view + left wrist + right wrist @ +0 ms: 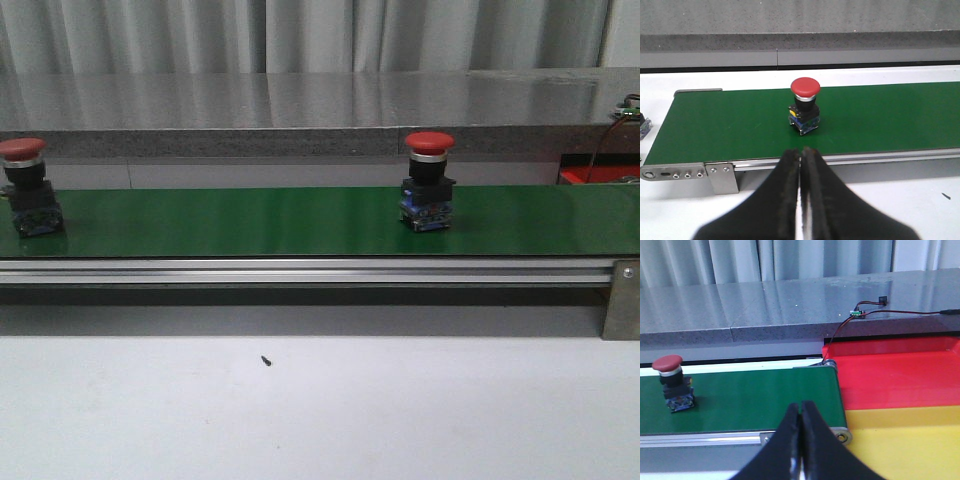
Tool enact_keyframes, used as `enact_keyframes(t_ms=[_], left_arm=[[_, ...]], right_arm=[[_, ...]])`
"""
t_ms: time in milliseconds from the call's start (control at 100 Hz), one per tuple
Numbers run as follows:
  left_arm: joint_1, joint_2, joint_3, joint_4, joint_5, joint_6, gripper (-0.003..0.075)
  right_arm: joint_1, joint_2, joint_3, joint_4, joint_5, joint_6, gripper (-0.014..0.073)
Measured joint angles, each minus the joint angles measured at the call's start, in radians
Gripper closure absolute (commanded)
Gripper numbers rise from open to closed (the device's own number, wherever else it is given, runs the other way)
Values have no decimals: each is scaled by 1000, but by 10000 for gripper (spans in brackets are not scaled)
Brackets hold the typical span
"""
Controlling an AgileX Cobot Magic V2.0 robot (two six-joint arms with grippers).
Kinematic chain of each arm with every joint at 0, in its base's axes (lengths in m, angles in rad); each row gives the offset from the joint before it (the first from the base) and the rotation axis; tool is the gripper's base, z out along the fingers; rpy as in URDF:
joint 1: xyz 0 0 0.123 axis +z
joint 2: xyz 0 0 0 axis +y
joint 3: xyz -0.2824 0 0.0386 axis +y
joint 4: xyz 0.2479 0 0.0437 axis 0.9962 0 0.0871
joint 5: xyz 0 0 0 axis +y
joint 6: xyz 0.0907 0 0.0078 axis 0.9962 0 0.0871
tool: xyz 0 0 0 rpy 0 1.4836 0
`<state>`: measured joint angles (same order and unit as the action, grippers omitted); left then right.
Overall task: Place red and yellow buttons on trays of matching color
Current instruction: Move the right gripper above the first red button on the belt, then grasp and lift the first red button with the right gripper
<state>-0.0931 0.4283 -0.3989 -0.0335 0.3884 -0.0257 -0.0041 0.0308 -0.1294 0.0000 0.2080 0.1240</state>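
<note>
Red mushroom-head button [428, 182] looks rigid, top-heavy; grip its black body below the cap; both arms' fingers [801, 200] are pressed together, empty

left button [26, 187]: on the conveyor belt [300, 220], near its left end, straight ahead of the left gripper [801, 152] and apart from it
right button [428, 182]: on the same belt, well apart from the left button, ahead of the right gripper [800, 410] and off to its left
left gripper: over the worktop [320, 410], just before the belt's near rail [300, 270]
right gripper: before the belt's right end
inner tray [895, 370]: beyond the belt's right end, ahead and right of the right gripper
outer tray [910, 440]: touching the inner tray's near side, just right of the right gripper
ledge [300, 100]: behind the belt, running its whole length
circuit board [858, 314]: on the ledge, behind the inner tray
</note>
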Motion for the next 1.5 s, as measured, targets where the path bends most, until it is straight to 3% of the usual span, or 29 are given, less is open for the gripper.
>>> enact_keyframes(t_ms=[310, 590, 690, 860, 930, 1270, 1500], left_arm=[[0, 0, 0, 0, -18, 0, 739], [0, 0, 0, 0, -18, 0, 740], [0, 0, 0, 0, -18, 0, 740], [0, 0, 0, 0, -18, 0, 740], [0, 0, 0, 0, -18, 0, 739], [0, 0, 0, 0, -18, 0, 740], [0, 0, 0, 0, -18, 0, 740]], right_arm=[[0, 423, -404, 5, 435, 0, 662], [0, 769, -619, 27, 510, 0, 648], [0, 857, -654, 38, 528, -14, 530], [0, 959, -703, 63, 544, -53, 97], [0, 984, -718, 82, 547, -86, -7], [1, 1181, -851, 262, 577, -341, -20], [11, 1362, -967, 274, 577, -412, -20]])
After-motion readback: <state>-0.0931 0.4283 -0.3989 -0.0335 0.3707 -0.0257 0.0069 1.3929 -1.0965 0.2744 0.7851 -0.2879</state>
